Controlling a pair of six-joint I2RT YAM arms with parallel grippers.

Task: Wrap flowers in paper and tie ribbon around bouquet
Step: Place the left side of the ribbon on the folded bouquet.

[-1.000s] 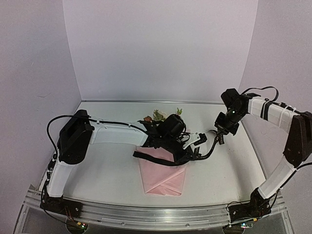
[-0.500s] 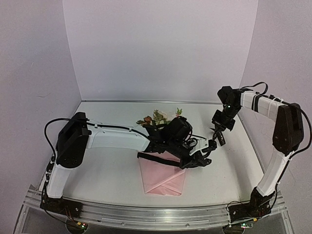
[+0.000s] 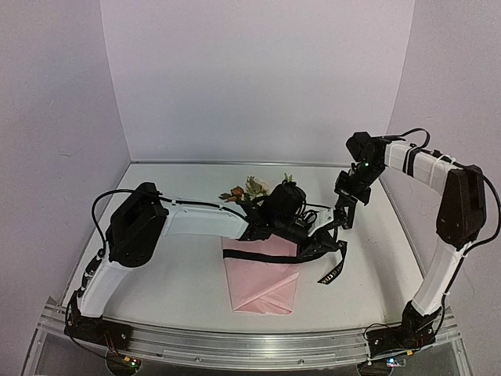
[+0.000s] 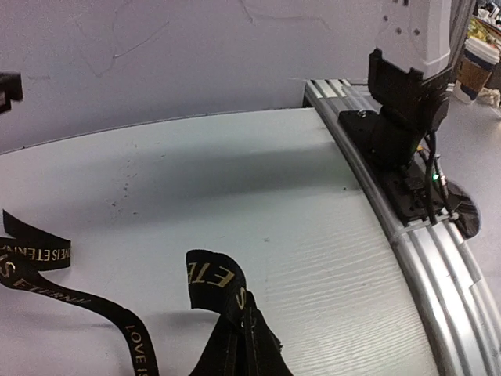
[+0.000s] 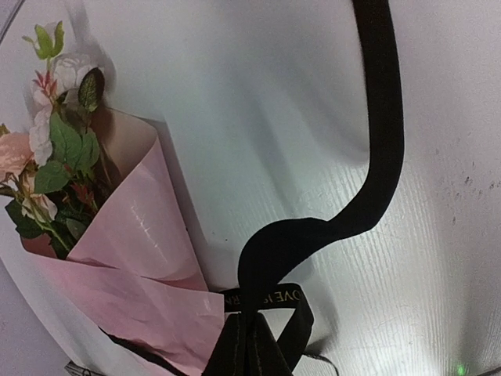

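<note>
Two pinches share one ribbon, so mind the slack. Leftmost, it crosses the pink paper on the table as a flat band, flowers poking out the far end. Your left gripper is pressed tight on it just beside the paper; your right gripper nips it farther right. Uneven pulling could slide the band off or drag the wrap askew.

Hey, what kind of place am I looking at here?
Probably a robotics lab test cell, not a florist: plain lavender walls box in a white table, with an aluminium rail carrying the arm bases.
</note>
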